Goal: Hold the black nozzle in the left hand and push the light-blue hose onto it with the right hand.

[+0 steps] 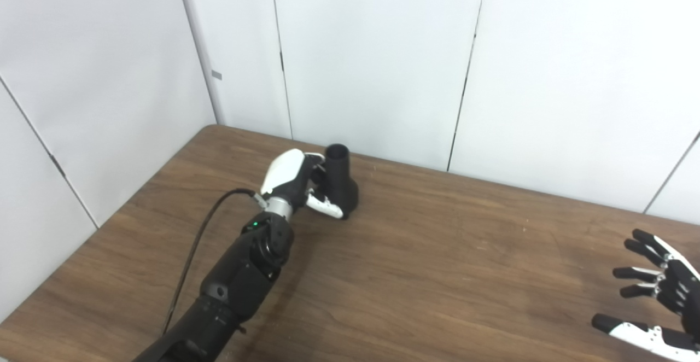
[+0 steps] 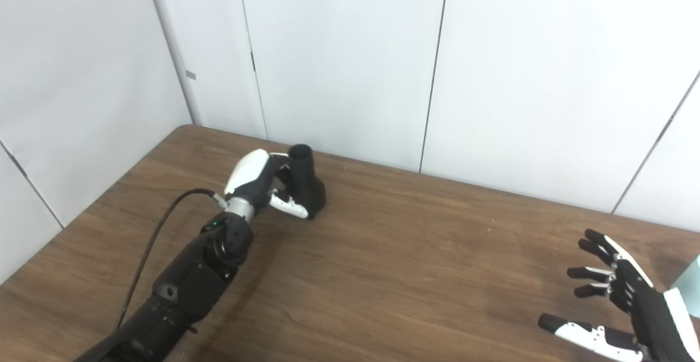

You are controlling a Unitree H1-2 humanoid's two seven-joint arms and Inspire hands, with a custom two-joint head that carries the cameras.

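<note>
The black nozzle (image 1: 340, 180) stands upright on the wooden table (image 1: 437, 263) near the far left corner, its round mouth facing up. My left hand (image 1: 295, 179) is curled around it from the left, with fingers behind it and the thumb against its wide base. Far off at the right edge, my right hand (image 2: 618, 304) hovers open with fingers spread and nothing in it. A light-blue sliver at the picture's right edge, just beyond that hand, is the hose (image 2: 691, 285); most of it is out of view.
White wall panels (image 1: 372, 61) close off the table's back and left edges, right behind the nozzle. A black cable (image 1: 191, 252) runs along my left forearm. Bare wood lies between the two hands.
</note>
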